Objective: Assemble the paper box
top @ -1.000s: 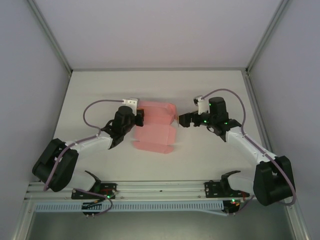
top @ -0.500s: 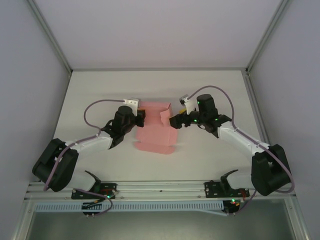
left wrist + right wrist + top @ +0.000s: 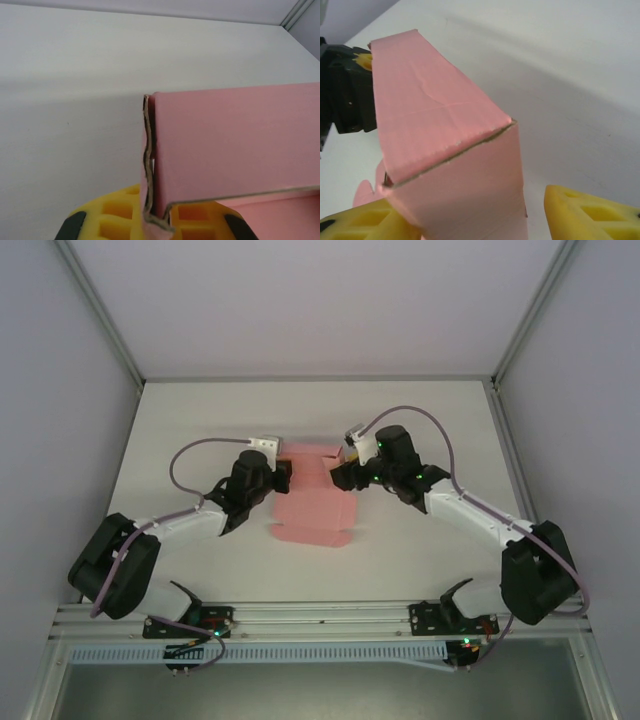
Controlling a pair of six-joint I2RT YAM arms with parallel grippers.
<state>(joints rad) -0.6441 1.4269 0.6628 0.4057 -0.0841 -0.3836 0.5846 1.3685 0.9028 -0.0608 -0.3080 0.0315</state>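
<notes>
The pink paper box [image 3: 310, 512] lies mid-table, its near panel flat and its far panel folded up into a wall. My left gripper [image 3: 279, 473] is shut on the left end of that wall. In the left wrist view the doubled card edge [image 3: 150, 165] is pinched between the yellow pads [image 3: 115, 215], and the wall [image 3: 235, 145] runs off to the right. My right gripper [image 3: 338, 472] is open around the box's right end. In the right wrist view the folded end [image 3: 460, 180] touches the left yellow finger [image 3: 360, 220], with a gap to the right finger [image 3: 590, 215].
The white table [image 3: 200, 420] is boxed in by grey walls, with metal posts at the far corners. An aluminium rail [image 3: 320, 615] holding the arm bases runs along the near edge. The left gripper's black body [image 3: 347, 95] sits beyond the box in the right wrist view.
My right gripper has moved left up to the box's right end, and the end flap has folded in. The left gripper has stayed put, holding the card.
</notes>
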